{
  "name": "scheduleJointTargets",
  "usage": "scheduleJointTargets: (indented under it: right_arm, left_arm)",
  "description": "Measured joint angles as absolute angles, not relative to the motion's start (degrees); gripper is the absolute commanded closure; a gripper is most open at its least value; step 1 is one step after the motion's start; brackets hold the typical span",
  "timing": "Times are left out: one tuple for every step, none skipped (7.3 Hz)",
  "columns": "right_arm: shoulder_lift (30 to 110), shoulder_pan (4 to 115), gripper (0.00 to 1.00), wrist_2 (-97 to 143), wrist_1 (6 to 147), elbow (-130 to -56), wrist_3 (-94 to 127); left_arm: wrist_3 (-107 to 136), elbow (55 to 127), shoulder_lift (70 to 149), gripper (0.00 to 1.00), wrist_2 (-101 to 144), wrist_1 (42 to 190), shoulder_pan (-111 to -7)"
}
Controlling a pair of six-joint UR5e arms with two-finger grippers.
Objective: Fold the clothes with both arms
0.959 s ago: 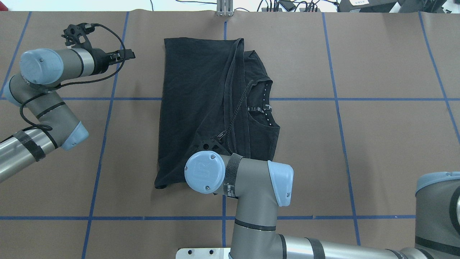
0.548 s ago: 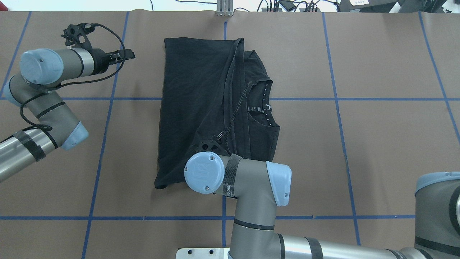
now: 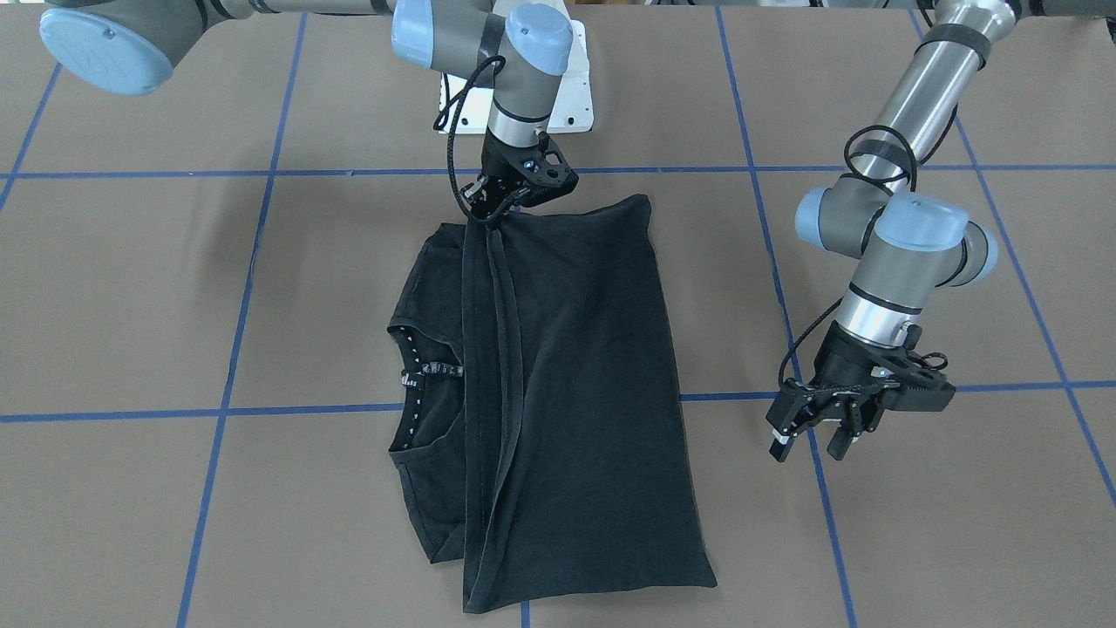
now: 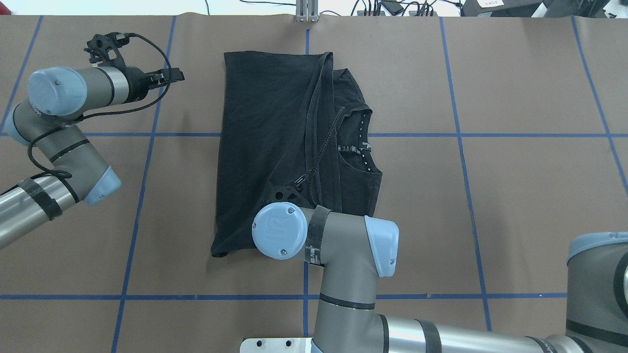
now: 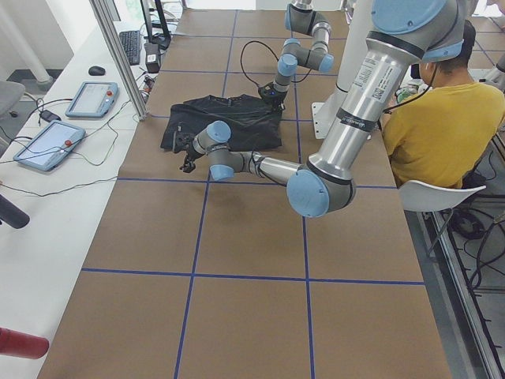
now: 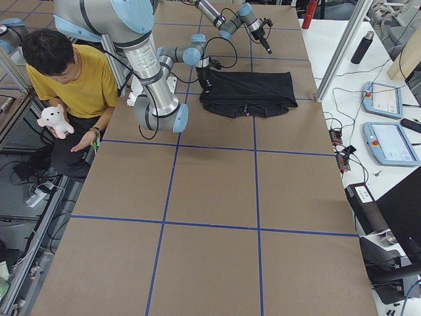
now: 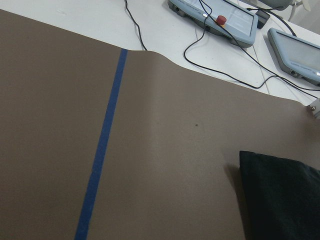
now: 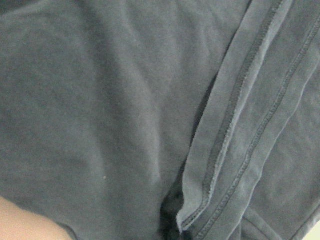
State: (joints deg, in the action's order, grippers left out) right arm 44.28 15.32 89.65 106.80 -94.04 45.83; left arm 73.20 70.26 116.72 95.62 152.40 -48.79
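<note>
The black T-shirt (image 3: 584,392) lies folded lengthwise at the table's middle, also in the overhead view (image 4: 265,122). Its collar (image 3: 427,372) with small white marks shows beside the folded-over flap. The logo print is hidden. My right gripper (image 3: 488,218) sits at the shirt's robot-side edge, where the hem strips bunch to a point; it looks shut on the hem. The right wrist view shows only close fabric and hems (image 8: 225,140). My left gripper (image 3: 806,449) hangs open and empty over bare table, apart from the shirt; a shirt corner (image 7: 285,200) shows in the left wrist view.
The brown table cover carries a blue tape grid (image 4: 147,135). The white pedestal base (image 3: 567,87) stands behind the right gripper. Control pendants and cables (image 7: 220,17) lie on the white bench past the far edge. A seated person in yellow (image 5: 442,118) is beside the robot.
My right wrist has shifted slightly away from the robot, over the shirt. The shirt's outline and the left arm have not visibly moved.
</note>
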Motion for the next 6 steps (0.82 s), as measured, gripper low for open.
scheduleJointTargets:
  right_arm:
    - [46.3,15.7,1.00,89.8,107.1,-96.9,46.2]
    - [50.3,15.3,1.00,89.8,107.2,-101.0,48.4]
    - [54.1,14.0,1.00,89.8,107.2,-104.6,53.7]
    - [56.8,12.3,0.94,89.7,107.0,-107.0,60.7]
    - [58.0,11.4,0.34,89.7,106.8,-108.3,66.0]
    - [58.4,11.6,0.00,89.8,106.7,-108.9,68.2]
  left_arm:
    - [73.2,70.2,116.7,0.00,95.6,152.4,-48.8]
    - [73.2,70.2,116.7,0.00,95.6,152.4,-48.7]
    - [73.2,70.2,116.7,0.00,95.6,152.4,-48.7]
    - [73.2,70.2,116.8,0.00,95.5,152.4,-48.7]
    - [73.3,70.2,116.8,0.00,95.5,152.4,-48.7]
    - [73.3,70.2,116.8,0.00,95.5,152.4,-48.7]
